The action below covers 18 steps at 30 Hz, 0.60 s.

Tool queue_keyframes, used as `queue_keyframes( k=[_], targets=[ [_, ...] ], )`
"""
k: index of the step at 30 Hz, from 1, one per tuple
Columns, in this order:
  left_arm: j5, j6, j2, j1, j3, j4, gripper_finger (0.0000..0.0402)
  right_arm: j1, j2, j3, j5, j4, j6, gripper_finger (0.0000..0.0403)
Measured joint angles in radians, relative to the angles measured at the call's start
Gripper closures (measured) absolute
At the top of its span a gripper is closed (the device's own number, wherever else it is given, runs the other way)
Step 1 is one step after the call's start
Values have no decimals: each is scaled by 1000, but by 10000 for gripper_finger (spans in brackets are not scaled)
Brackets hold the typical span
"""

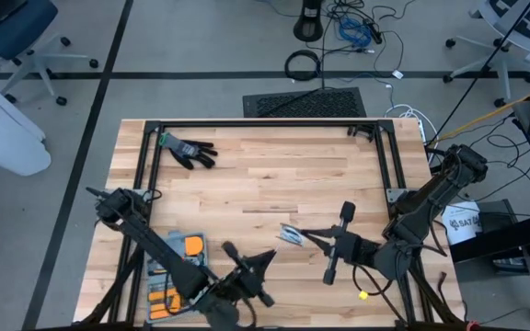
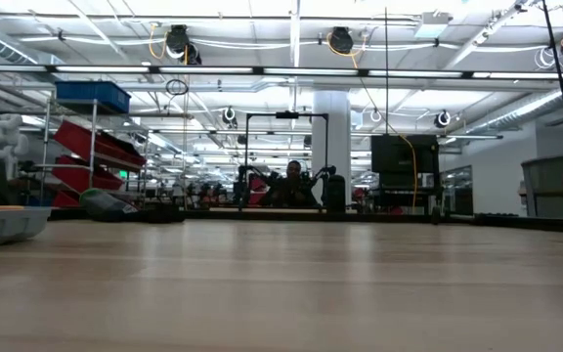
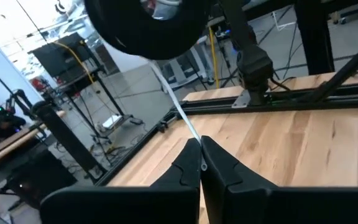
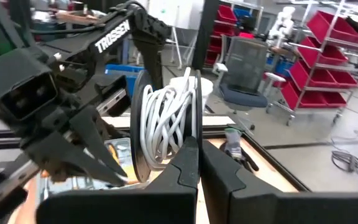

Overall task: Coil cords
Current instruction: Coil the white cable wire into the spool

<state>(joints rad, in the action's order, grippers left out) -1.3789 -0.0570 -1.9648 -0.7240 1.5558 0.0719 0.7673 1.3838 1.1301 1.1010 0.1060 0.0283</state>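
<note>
Between my two claws, the right gripper [image 4: 197,163] clamps a mostly wound black spool of white cord [image 4: 166,121], the left gripper [image 3: 201,165] pinching its loose tail.

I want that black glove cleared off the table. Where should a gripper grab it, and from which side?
Probably across the palm of the black glove, coming straight down from above. It lies flat on the table with its fingers splayed toward the right arm's side, so the palm is the broadest single part to pinch.
</note>
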Motion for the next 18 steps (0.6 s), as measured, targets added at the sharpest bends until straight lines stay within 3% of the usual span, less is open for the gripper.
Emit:
queue_keyframes(
  k=[12,18],
  targets=[
    [174,-13,0,116,0,99,401,-51,25,0,31,-1,39,403],
    [228,-185,0,112,0,278,401,-75,76,0,59,-5,42,403]
  ],
)
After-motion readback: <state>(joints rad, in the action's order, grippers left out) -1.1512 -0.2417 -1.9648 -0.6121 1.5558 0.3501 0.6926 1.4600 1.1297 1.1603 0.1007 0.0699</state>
